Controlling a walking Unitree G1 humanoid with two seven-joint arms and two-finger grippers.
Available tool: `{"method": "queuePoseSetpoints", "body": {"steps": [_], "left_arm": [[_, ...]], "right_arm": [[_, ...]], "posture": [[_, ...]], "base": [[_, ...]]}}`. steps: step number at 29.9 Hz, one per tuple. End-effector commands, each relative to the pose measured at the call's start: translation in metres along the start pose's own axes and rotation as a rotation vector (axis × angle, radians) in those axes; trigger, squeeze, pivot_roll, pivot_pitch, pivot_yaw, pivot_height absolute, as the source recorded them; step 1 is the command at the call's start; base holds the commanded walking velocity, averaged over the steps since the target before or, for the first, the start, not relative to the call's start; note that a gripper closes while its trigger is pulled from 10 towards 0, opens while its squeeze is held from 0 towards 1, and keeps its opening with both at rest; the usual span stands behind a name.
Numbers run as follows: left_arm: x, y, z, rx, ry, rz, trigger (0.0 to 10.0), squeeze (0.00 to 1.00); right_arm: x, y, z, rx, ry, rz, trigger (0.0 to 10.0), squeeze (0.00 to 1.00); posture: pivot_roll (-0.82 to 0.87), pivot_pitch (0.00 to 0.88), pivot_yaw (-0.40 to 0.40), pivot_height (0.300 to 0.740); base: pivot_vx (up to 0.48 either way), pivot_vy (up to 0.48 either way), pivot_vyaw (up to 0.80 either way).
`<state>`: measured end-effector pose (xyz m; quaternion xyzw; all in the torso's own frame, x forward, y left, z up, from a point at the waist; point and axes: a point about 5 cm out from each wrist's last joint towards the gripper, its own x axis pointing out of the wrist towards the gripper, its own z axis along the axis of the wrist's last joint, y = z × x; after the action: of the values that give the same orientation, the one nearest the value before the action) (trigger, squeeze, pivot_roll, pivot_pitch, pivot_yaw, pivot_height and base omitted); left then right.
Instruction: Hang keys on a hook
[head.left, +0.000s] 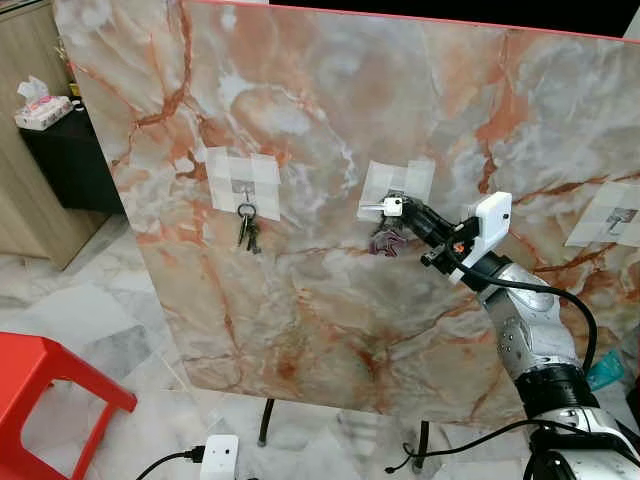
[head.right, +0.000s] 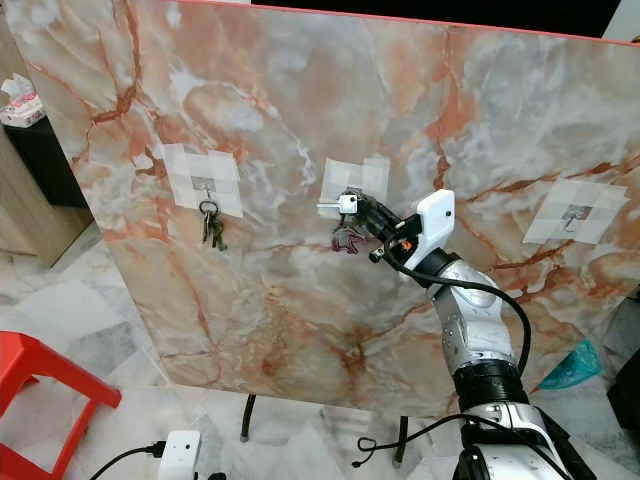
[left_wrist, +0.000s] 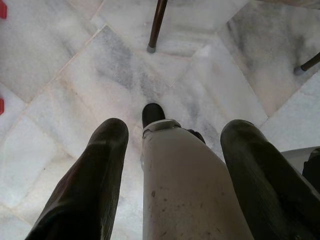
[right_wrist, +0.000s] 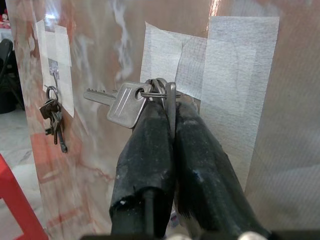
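Silver keys (right_wrist: 122, 104) on ring, pinched against middle taped patch on marble board, one key sticking out sideways. Hook (head.left: 395, 196) hidden behind them. Second bunch (head.left: 247, 230) hanging from left hook (head.left: 243, 187).

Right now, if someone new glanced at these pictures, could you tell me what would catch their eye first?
Probably the big upright marble-patterned board with three taped-on hooks. The right gripper is raised to the middle hook's tape patch, its fingers shut on the ring of a bunch of keys, one silver key sticking out sideways. On the left hook another bunch of keys already hangs, while the hook on the right is bare.
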<state>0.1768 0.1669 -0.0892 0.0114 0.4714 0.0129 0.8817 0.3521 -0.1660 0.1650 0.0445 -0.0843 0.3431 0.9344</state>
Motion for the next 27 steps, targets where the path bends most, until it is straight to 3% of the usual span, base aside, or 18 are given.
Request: {"method": "queuePoseSetpoints", "body": {"steps": [1,13,27], "left_arm": [[-0.0015,-0.0029,-0.0107,0.014,0.037,-0.014,10.0,0.0],[-0.0016,-0.0031,-0.0108,0.016,0.037,-0.015,10.0,0.0],[-0.0015,-0.0036,-0.0103,0.01,0.035,-0.014,10.0,0.0]], "right_arm": [[0.0035,-0.004,0.011,-0.021,-0.039,-0.007,10.0,0.0],[0.0081,-0.0012,0.0135,-0.021,-0.054,0.013,10.0,0.0],[0.0063,-0.0095,0.0131,-0.071,-0.039,-0.071,10.0,0.0]], "posture": [[0.0,0.0,-0.073,0.74],[0.0,0.0,-0.075,0.74],[0.0,0.0,-0.08,0.74]], "base": [[0.0,0.0,0.0],[0.0,0.0,0.0],[0.0,0.0,0.0]]}}
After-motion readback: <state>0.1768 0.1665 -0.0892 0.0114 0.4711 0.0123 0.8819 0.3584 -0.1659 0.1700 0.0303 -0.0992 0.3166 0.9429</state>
